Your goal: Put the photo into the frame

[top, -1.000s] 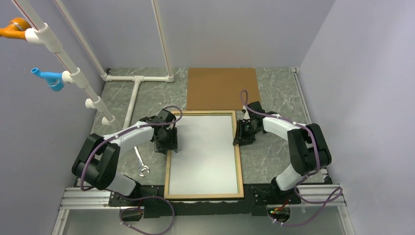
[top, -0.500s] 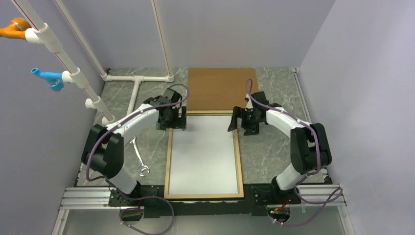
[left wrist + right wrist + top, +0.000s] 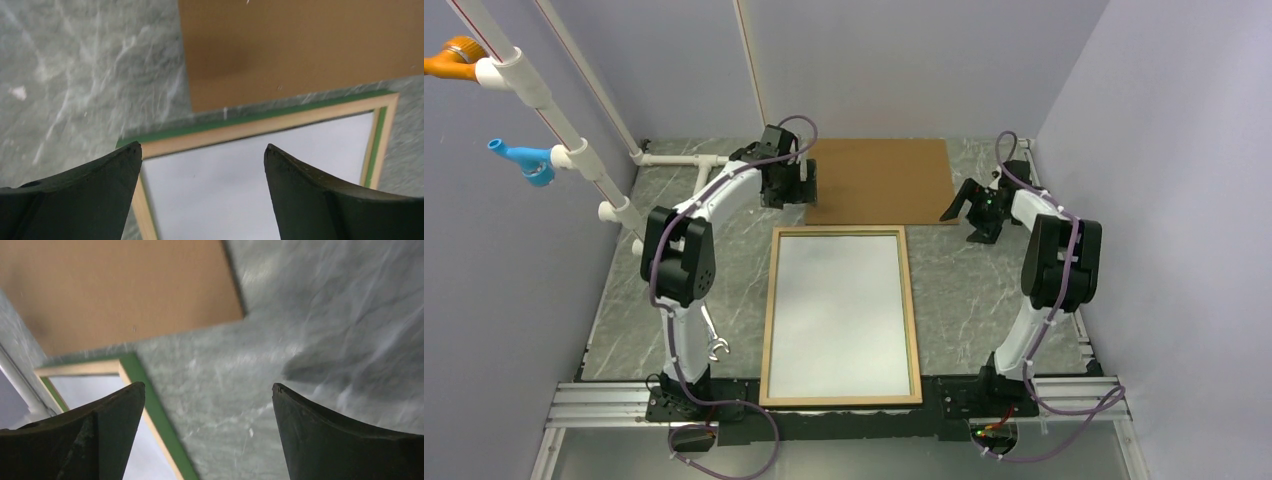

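The frame (image 3: 767, 320) lies flat mid-table, tan wood face up, with a green outer edge (image 3: 250, 118). Inside its border lies the photo (image 3: 842, 310), plain white side up, also in the left wrist view (image 3: 250, 170). My left gripper (image 3: 807, 186) hovers open beyond the frame's far left corner, over the edge of the brown backing board (image 3: 879, 180). In its wrist view the left gripper (image 3: 202, 147) holds nothing. My right gripper (image 3: 959, 207) is open and empty at the far right, past the frame's far right corner (image 3: 125, 367). Bare table shows between its fingertips (image 3: 206, 386).
The brown backing board (image 3: 300, 45) (image 3: 115, 285) lies flat behind the frame. A metal wrench (image 3: 711, 335) lies left of the frame. White pipes (image 3: 704, 160) run along the back left, with an orange fitting (image 3: 454, 55) and a blue fitting (image 3: 524, 160) on the left wall.
Both grippers have opened, left the frame's sides and moved toward the back of the table, the right one swinging far right. The frame and photo stay put.
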